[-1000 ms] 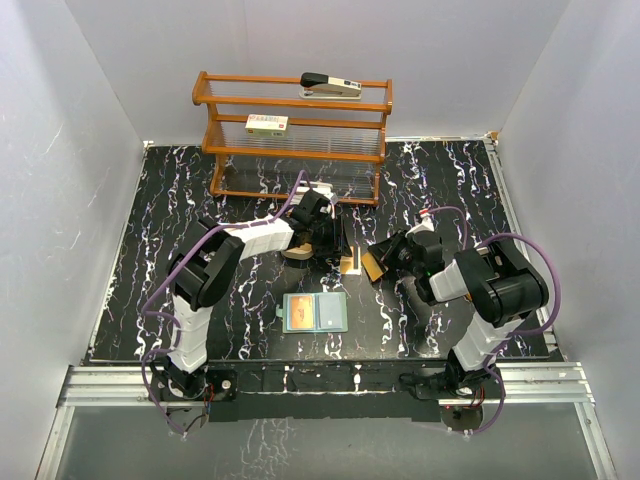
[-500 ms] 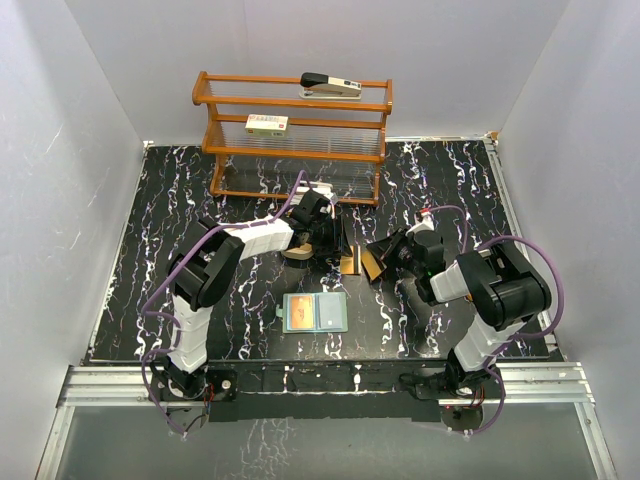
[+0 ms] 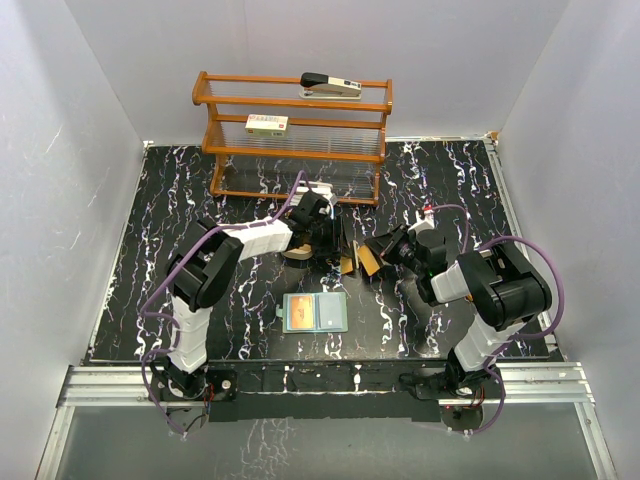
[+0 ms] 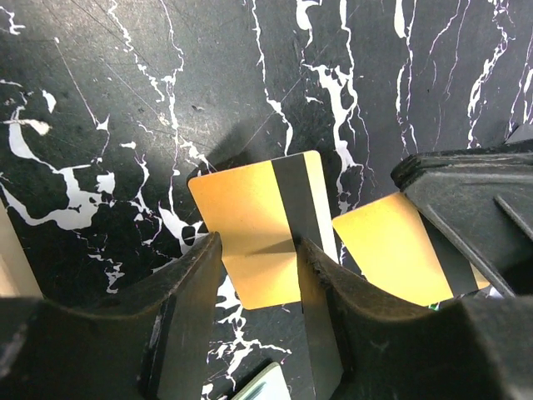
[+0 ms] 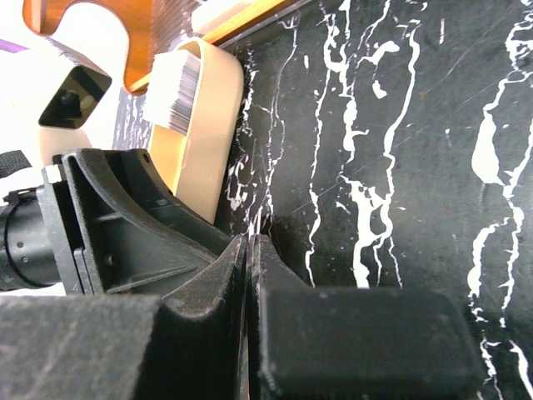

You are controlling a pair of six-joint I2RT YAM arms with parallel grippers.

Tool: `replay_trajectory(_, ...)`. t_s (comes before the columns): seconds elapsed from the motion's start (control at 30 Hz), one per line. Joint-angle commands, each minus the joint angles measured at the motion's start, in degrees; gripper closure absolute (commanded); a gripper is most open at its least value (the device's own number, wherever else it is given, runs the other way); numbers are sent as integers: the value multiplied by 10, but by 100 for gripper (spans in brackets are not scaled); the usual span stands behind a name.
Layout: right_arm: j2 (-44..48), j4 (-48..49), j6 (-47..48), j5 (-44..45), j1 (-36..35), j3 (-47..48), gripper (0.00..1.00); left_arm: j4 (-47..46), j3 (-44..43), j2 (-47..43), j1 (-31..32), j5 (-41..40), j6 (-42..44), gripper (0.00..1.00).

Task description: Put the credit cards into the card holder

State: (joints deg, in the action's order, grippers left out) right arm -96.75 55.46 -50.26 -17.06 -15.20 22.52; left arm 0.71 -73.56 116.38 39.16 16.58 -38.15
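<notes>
Two gold credit cards (image 4: 250, 221): the striped one lies flat at frame centre on the worktop (image 4: 100, 100), long axis near vertical, beneath the parted left jaws. The other card (image 4: 390, 250) is clenched in the right jaws. One open card holder (image 3: 315, 312) lies lower centre, lengthwise left-right.

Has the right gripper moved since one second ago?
Yes. The right gripper, shut on a gold card, shifted slightly left and farther from its base, nearer the rack.

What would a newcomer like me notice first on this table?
At the centre, the left gripper stands open astride a striped gold card, while the right gripper is shut on a second gold card beside it. Nearer the arms' bases lies the opened card holder.
</notes>
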Motion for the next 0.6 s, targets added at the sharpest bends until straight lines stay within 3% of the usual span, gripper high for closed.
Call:
replay_trajectory(0.0, 1, 55, -24, -40, -4, -16, 100, 52, 42, 0, 6, -2, 6, 58)
replay_trajectory(0.57, -87, 151, -77, -77, -4, -20, 100, -27, 99, -38, 6, 36, -17, 55)
